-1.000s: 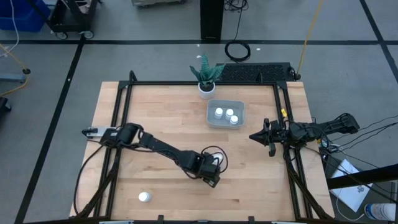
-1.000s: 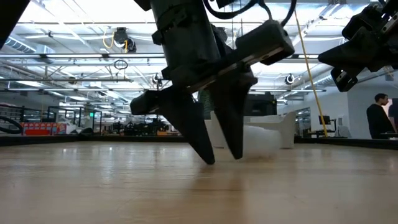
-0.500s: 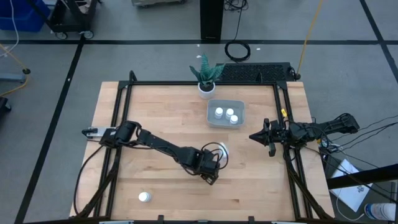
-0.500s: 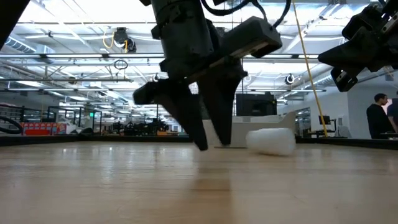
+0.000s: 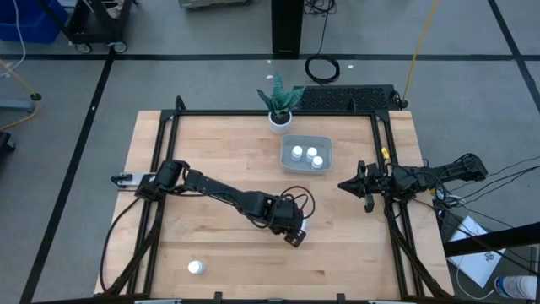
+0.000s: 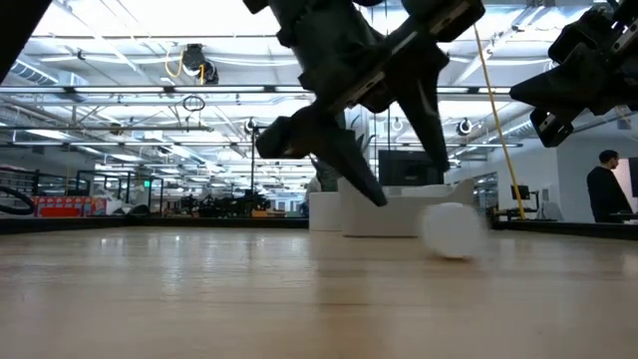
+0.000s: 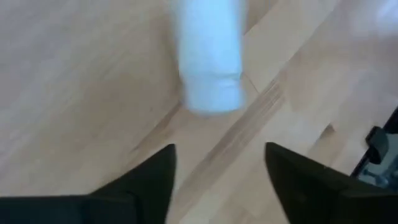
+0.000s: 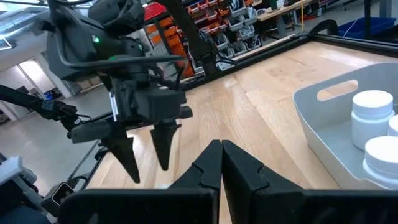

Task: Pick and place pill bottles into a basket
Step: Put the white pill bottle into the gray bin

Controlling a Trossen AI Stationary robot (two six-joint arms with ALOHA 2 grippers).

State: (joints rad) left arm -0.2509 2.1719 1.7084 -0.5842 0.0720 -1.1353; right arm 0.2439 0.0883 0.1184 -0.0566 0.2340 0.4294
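Change: left gripper (image 5: 294, 230) is sitting further right than a second ago, and the loose bottle (image 6: 451, 230), then just beside the fingers, is now showing clear to their right, blurred as if rolling.
Left gripper: fingers are standing moderately apart, holding nothing, tips raised off the table (image 5: 219, 160).
Bottle on its side: it is lying just beyond the fingertips in the left wrist view (image 7: 209, 56), near the table's middle.
Other bottles: one (image 5: 196, 268) is standing at the near left; three are standing in the basket (image 5: 288, 160) at the far centre.
Right gripper (image 5: 344, 185): fingers are pressed together, waiting at the right edge beside the basket.
Doing it well: probably waiting for the rolling to stop, then straddling the bottle across its width, lowering fully and closing.
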